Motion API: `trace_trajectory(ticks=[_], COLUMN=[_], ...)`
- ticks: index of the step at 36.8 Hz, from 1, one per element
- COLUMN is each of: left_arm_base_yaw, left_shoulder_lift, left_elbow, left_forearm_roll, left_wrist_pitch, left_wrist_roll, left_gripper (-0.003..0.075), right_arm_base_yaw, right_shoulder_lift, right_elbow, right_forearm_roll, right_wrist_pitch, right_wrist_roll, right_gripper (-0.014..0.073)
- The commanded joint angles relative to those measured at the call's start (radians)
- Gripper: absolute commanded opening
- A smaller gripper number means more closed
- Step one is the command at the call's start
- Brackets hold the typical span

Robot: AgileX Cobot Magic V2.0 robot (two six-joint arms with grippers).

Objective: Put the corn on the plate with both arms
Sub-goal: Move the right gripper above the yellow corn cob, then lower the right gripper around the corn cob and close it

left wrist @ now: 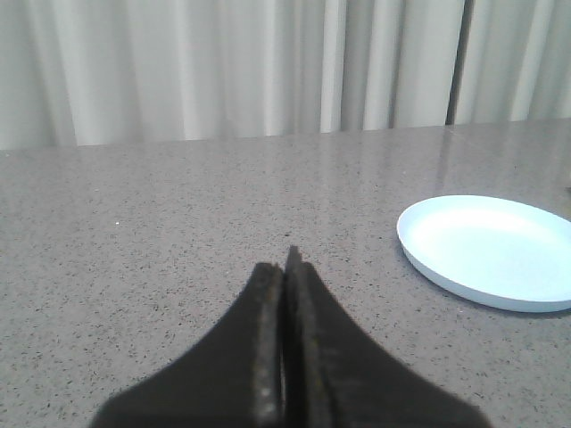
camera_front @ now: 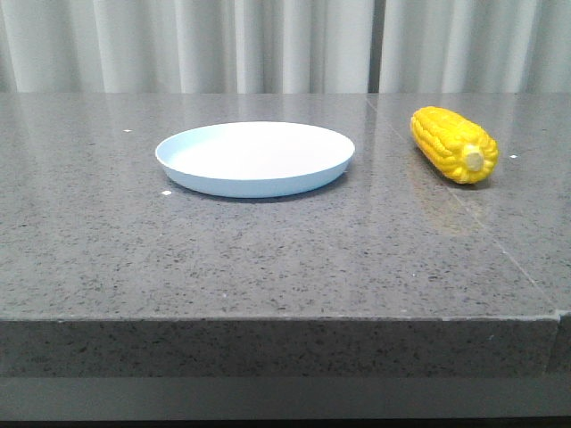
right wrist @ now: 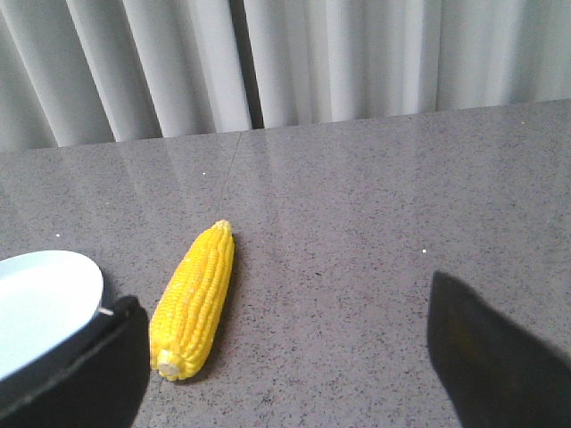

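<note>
The bright yellow corn (camera_front: 452, 144) lies on the grey stone table, right of the pale blue-white plate (camera_front: 255, 158), its paler stub end toward the front. Neither gripper shows in the front view. In the right wrist view my right gripper (right wrist: 284, 357) is open and empty, its black fingers (right wrist: 94, 370) spread wide; the corn (right wrist: 194, 300) lies just ahead of the finger nearest the plate (right wrist: 40, 308). In the left wrist view my left gripper (left wrist: 287, 267) is shut and empty above bare table, with the plate (left wrist: 495, 250) off to one side.
The table's front edge (camera_front: 285, 319) runs across the front view, with a seam and corner at the right (camera_front: 558, 314). Pale curtains (camera_front: 285, 45) hang behind the table. A thin seam (right wrist: 234, 165) crosses the tabletop beyond the corn.
</note>
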Motion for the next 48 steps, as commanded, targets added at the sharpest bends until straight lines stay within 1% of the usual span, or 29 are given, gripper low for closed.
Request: trace_trajectory(ticks=[1, 8, 13, 19, 25, 34, 38, 43, 48], left_arm_base_yaw=[-0.002, -0.002, -0.002, -0.002, -0.002, -0.002, -0.002, -0.002, -0.002], left_shoulder_lift=[0.012, 0.012, 0.012, 0.012, 0.012, 0.012, 0.012, 0.012, 0.012], left_elbow=[-0.027, -0.025, -0.025, -0.025, -0.025, -0.025, -0.025, -0.025, -0.025], left_forearm_roll=[0.004, 0.004, 0.004, 0.004, 0.004, 0.004, 0.004, 0.004, 0.004], left_wrist_pitch=[-0.088, -0.086, -0.086, -0.086, -0.086, -0.086, -0.086, -0.086, -0.086], left_wrist_roll=[-0.009, -0.009, -0.009, -0.009, -0.009, -0.009, -0.009, -0.009, -0.009], left_gripper=[-0.002, -0.002, -0.002, -0.002, -0.002, -0.002, -0.002, -0.002, -0.002], right_arm_base_yaw=[0.0, 0.0, 0.0, 0.015, 0.085, 0.148, 0.15, 0.15, 0.15], right_shoulder_lift=[0.053, 0.29, 0.475, 0.694, 0.867, 1.07, 1.138, 1.205, 1.24], right_elbow=[-0.062, -0.23, -0.36, -0.493, -0.597, -0.722, -0.763, -0.811, -0.839], right_forearm_roll=[0.007, 0.012, 0.07, 0.142, 0.17, 0.195, 0.201, 0.24, 0.255], right_wrist_pitch=[-0.044, 0.113, 0.203, 0.246, 0.251, 0.289, 0.317, 0.356, 0.382], right_wrist_roll=[-0.011, -0.011, -0.011, -0.011, -0.011, -0.011, -0.011, -0.011, -0.011], right_gripper=[0.0652, 0.0652, 0.0652, 0.0652, 0.0652, 0.0652, 0.0652, 0.0652, 0.0652])
